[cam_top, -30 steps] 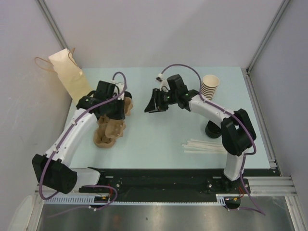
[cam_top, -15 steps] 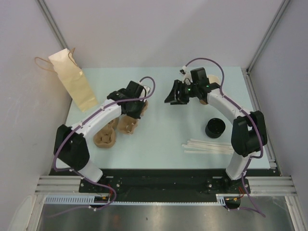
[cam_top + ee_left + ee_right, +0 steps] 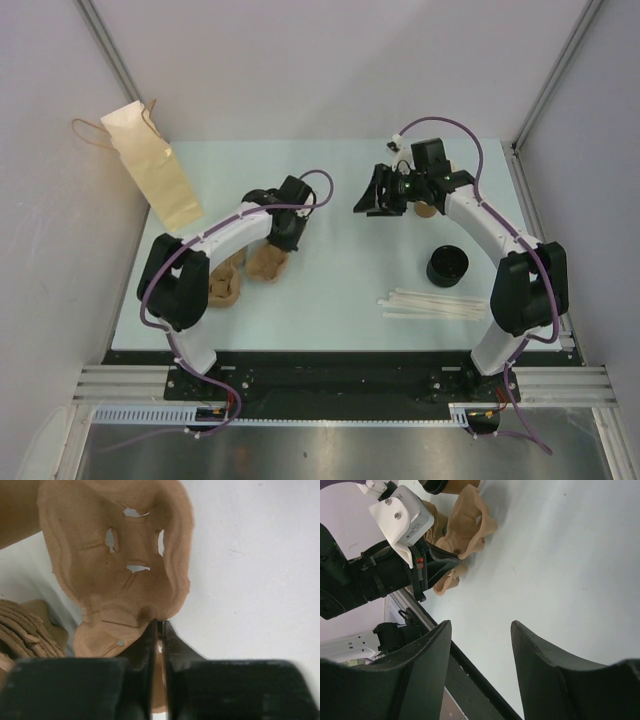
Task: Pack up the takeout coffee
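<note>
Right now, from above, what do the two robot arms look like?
The left arm and right arm have white curved links and black joints. A thin purple cable loops along each. The left gripper and right gripper have black fingers; a white box sits by the left gripper.

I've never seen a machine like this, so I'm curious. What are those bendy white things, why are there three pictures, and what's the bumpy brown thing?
Those are two robot arms, the left arm and the right arm, bolted to a pale table. The big picture looks down from above. The other two come from small cameras on each arm's wrist. On the table are a pile of brown moulded-paper cup carriers, a stack of round black plastic lids and some thin white sticks. A tan paper bag stands at the far left corner. The left fingers are pinched shut on the edge of one brown carrier. The right fingers are open and hold nothing.
</note>
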Controlling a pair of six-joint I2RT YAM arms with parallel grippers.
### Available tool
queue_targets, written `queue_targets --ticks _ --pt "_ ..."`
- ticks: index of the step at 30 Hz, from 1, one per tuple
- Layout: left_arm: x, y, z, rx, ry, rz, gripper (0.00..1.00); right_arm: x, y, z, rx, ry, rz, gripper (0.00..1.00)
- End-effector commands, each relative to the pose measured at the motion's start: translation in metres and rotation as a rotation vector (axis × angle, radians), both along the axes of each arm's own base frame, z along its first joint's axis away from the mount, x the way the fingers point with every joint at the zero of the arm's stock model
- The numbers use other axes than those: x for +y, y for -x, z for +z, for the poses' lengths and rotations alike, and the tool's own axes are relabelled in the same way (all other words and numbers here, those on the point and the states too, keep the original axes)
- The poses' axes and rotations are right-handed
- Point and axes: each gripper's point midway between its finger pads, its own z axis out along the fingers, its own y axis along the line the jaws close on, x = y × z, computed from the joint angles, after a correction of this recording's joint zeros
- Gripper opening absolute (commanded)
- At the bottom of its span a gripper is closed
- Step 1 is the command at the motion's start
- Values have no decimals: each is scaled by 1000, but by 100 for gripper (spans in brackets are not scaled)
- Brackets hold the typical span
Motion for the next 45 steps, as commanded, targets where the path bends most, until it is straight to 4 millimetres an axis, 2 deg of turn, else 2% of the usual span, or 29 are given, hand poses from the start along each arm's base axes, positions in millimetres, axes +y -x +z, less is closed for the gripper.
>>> queue_targets --ticks 1,3,4,6,8,10,12,13,15,16,17,18,19,20,21,22,23,24,26,27,29,30,32,33,34,35,36,39,45 --pt "-7 -10 5 -27 10 19 27 -6 7 19 -50 -10 12 57" --pt "-12 -7 8 -12 33 4 39 -8 7 21 -62 -4 11 61" --pt "-13 -5 13 -9 49 -4 48 -10 7 24 -73 -1 11 63" --pt "-20 -1 21 7 84 -26 53 -13 7 27 -88 6 8 66" --pt "-21 6 38 3 113 -47 59 -17 8 34 -111 7 1 70" --pt "-27 10 60 -15 161 -77 65 -24 8 40 -136 14 -5 75" --pt "-34 11 102 -92 234 -128 74 -29 11 52 -175 19 -10 79" --pt "-39 14 118 -110 276 -169 83 -35 10 56 -205 31 -10 84" --pt "-35 18 159 -196 311 -230 91 -43 14 68 -244 35 -15 92" --pt "-27 16 173 -222 337 -217 99 -48 14 72 -270 46 -13 99" --pt "-24 20 184 -236 355 -275 99 -57 12 74 -285 54 -25 100" --pt "-18 23 206 -285 384 -300 100 -62 15 79 -298 59 -29 99" --pt "0 19 216 -310 390 -285 100 -68 16 79 -303 65 -32 100" --pt "4 22 226 -327 423 -337 99 -78 14 80 -323 84 -39 100" --pt "14 27 245 -368 447 -345 100 -85 17 82 -330 98 -48 99" --pt "39 19 255 -403 446 -302 100 -90 17 81 -334 112 -55 100" --pt "51 19 267 -444 439 -323 99 -96 17 80 -340 128 -62 100" --pt "70 19 286 -492 455 -314 99 -103 18 80 -338 133 -80 100" --pt "92 14 304 -566 408 -311 100 -107 21 78 -328 121 -86 100" --pt "116 8 321 -631 366 -261 100 -109 20 80 -338 113 -93 100" --pt "138 -1 332 -682 307 -241 100 -109 22 81 -348 103 -96 100" --pt "159 -5 343 -723 271 -196 100 -109 23 83 -352 97 -99 100" --pt "181 -17 349 -762 224 -187 100 -108 25 87 -364 89 -97 100" --pt "198 -20 353 -782 190 -156 100 -107 26 89 -365 84 -93 100" --pt "208 -24 351 -783 146 -172 100 -106 26 88 -362 80 -89 100" --pt "217 -32 338 -744 125 -173 99 -106 27 89 -361 75 -87 100" --pt "226 -34 336 -736 95 -168 98 -105 27 89 -358 70 -85 100" --pt "251 -45 314 -675 60 -154 97 -103 28 90 -356 60 -74 100" --pt "286 -62 274 -551 -76 -155 94 -100 31 89 -345 38 -51 100"
